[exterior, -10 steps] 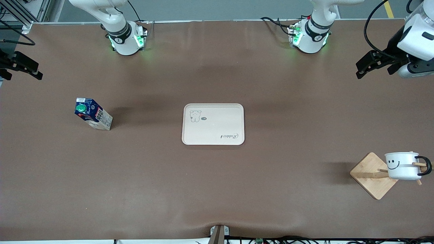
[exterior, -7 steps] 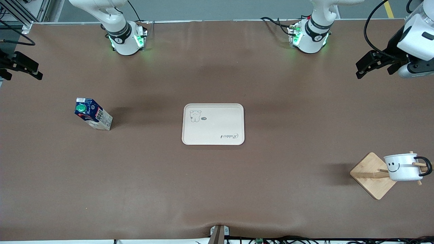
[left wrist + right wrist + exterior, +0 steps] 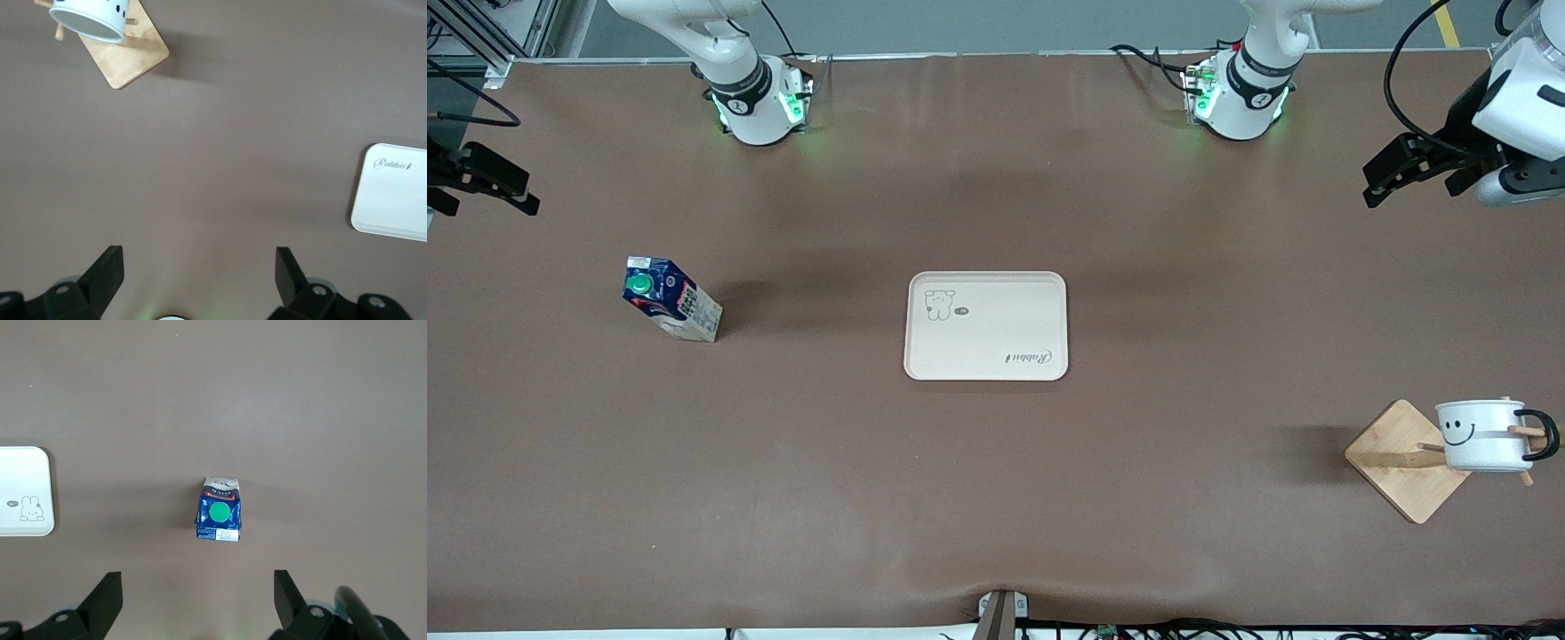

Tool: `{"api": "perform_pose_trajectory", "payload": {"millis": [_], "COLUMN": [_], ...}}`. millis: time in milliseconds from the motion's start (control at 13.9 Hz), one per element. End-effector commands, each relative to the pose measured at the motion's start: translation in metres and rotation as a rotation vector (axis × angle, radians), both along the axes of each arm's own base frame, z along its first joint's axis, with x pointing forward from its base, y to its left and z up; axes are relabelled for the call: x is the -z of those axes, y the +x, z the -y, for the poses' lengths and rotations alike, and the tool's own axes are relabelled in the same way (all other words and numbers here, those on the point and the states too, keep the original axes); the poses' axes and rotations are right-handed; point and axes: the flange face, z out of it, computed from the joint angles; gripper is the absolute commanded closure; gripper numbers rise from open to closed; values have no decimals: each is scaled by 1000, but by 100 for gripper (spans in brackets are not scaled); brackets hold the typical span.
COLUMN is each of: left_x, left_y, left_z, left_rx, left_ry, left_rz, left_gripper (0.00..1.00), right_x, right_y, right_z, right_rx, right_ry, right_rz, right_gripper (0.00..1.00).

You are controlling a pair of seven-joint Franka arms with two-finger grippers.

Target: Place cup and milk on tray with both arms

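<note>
The cup (image 3: 1480, 436), white with a black smiley face and black handle, hangs on the pegs of a wooden stand at the left arm's end of the table. It also shows in the left wrist view (image 3: 90, 17). The milk (image 3: 671, 298) stands at the right arm's end and shows in the right wrist view (image 3: 219, 510) with its green cap up. The tray (image 3: 987, 324) lies empty at the table's middle. My left gripper (image 3: 1396, 169) is open and empty, up over bare table (image 3: 199, 267). My right gripper (image 3: 480, 178) is open and empty, up over the table's edge (image 3: 198, 587).
The stand's square wooden base (image 3: 1405, 462) lies under the cup, near the table's edge; it also shows in the left wrist view (image 3: 130, 57). Both arm bases (image 3: 760, 98) (image 3: 1236, 89) glow green, farthest from the front camera. A corner of the tray shows in each wrist view (image 3: 393, 193) (image 3: 23, 490).
The cup rocked slightly on its peg and is back where it was. Both grippers have shifted only a hair.
</note>
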Motion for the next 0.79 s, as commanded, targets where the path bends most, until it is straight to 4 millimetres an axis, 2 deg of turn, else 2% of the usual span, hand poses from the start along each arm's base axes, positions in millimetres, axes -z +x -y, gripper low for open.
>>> {"api": "perform_pose_trajectory", "payload": {"millis": [0,216,360,576,720], "left_x": [5,10,13,33,50], "left_y": [10,11,14,23,28], "left_z": [-19,-21,-26,-55,-63], "left_rx": [-16,9,-22,-126,-189], "left_ry": [25,26,26,48,79], "left_rz": [-16,-25,-10,57,135], "left_gripper": [0,0,0,0,0], "right_x": [3,13,36,57,78], "right_y": [15,21,35,47,57], "right_z": [2,1,2,-2,-1], "right_rx": [0,-1,-1,-11,-9], "right_ry": [-25,-25,-29,-37,-34], "right_rz": [-10,-29,-69,-92,-127], "right_gripper": [0,0,0,0,0]}}
